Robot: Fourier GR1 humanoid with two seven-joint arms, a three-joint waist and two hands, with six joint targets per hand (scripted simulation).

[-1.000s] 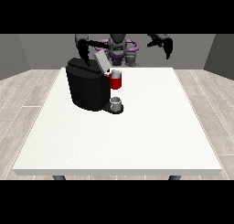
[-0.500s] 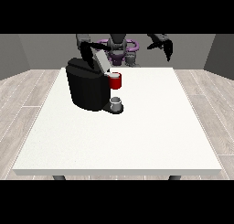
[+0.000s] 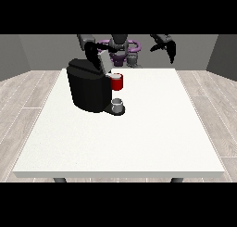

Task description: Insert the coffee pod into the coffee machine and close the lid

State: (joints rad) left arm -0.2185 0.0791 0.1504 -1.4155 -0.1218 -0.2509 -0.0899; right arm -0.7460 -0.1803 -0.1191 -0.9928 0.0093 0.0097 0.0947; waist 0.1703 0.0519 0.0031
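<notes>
Desk, white and broad, stands on pale wood-plank floor before grey walls. Coffee machine sits toward its far left side, a grey thing at its base. Hand at the view's right hangs raised, fingers drooping released; the other hand's fingers cannot be told.

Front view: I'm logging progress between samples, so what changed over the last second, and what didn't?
The hand at the view's right shifted a little toward the view's right, still raised behind the table's far edge, holding nothing. The hand at the view's left moved slightly, behind the coffee machine. Nothing was grasped or released. The machine, the red thing at the machine and the grey thing on its base stayed put.
</notes>
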